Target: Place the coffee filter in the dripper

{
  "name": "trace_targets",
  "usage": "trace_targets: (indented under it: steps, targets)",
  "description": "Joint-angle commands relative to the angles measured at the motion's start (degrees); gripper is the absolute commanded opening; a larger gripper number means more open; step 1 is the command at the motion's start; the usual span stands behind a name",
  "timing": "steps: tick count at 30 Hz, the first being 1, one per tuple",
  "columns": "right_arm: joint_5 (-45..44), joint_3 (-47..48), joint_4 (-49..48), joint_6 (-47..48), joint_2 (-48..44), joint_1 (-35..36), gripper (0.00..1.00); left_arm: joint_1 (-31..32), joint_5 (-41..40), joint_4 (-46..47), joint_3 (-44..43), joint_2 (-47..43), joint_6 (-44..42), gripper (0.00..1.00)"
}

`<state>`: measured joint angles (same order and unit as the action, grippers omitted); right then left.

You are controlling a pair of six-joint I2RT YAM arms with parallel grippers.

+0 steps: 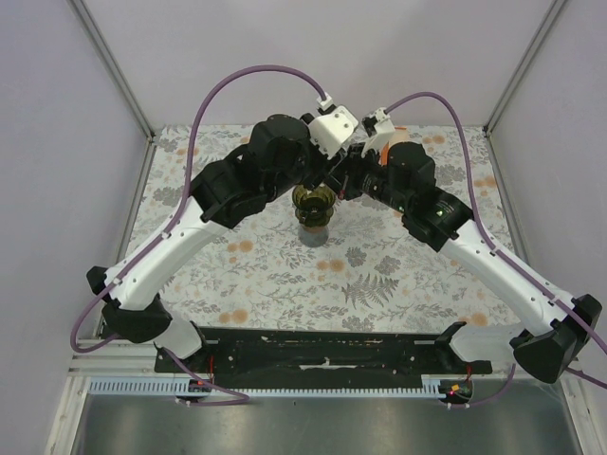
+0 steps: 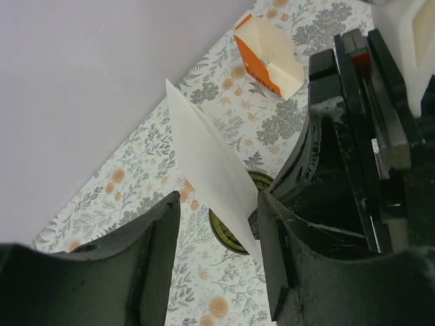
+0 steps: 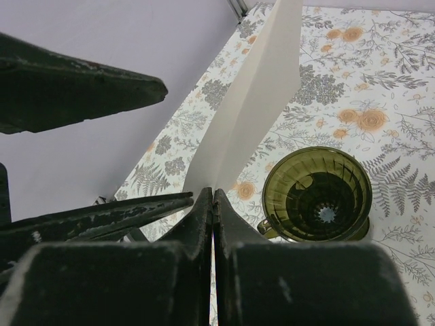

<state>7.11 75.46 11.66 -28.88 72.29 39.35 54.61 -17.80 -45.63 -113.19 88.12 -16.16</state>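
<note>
The left gripper [image 2: 219, 204] has its jaws spread apart and grasps nothing. The coffee filter [image 2: 204, 149] passes through the gap between them. It is pressed flat like a leaf and lies closer to the jaw on the right side of that view. Whether it touches this jaw, I cannot tell. The right gripper [image 3: 214, 195] has its jaws clenched on the near end of the filter, so it alone carries the paper, which stands up and away from the tips. The dripper [image 3: 318, 197] sits upright on a clear glass vessel, below the right jaws, with nothing inside.

I judge the filter to be very light, thin and soft. It will bend rather than push, it creases easily, and it may tear if both pairs of jaws pull against each other. A gentle pinch near the edge seems the best hold. The flat paper probably must be opened into a cone before it can sit well.

The left wrist view and the top view show the white-and-orange pack [image 2: 268, 58], well beyond the left jaws. Only the right wrist view shows the pinch and the ribbed, empty inside of the dripper. The top view shows both wrists meeting over the dripper, but they hide the filter and both pairs of jaws.
</note>
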Motion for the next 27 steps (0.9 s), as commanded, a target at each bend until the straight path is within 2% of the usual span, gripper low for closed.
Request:
trace_targets:
  steps: [1, 4, 11, 21, 25, 27]
  targets:
    - [-1.5, 2.1, -1.3, 0.9, -0.4, 0.5, 0.00, 0.3, -1.9, 2.6, -2.8, 1.0, 4.4, 0.55]
    - [-1.6, 2.0, -1.2, 1.3, -1.0, 0.5, 0.00, 0.3, -4.4, 2.6, -2.1, 1.4, 4.1, 0.47]
    - [-3.0, 2.1, -0.8, 1.8, -1.8, 0.7, 0.00, 0.3, -6.6, 2.7, -0.6, 1.5, 2.7, 0.39]
    - [-3.6, 5.0, 0.6, 3.6, 0.2, 1.7, 0.00, 0.3, -4.1, 1.1, 0.2, 2.4, 4.9, 0.44]
    - [-2.8, 5.3, 0.7, 4.1, 0.7, 1.9, 0.00, 0.2, -5.9, 1.1, 1.4, 2.7, 4.0, 0.43]
    - [-2.9, 5.0, 0.7, 4.2, 0.6, 1.9, 0.00, 0.0, -6.8, 1.0, 1.9, 2.7, 4.1, 0.40]
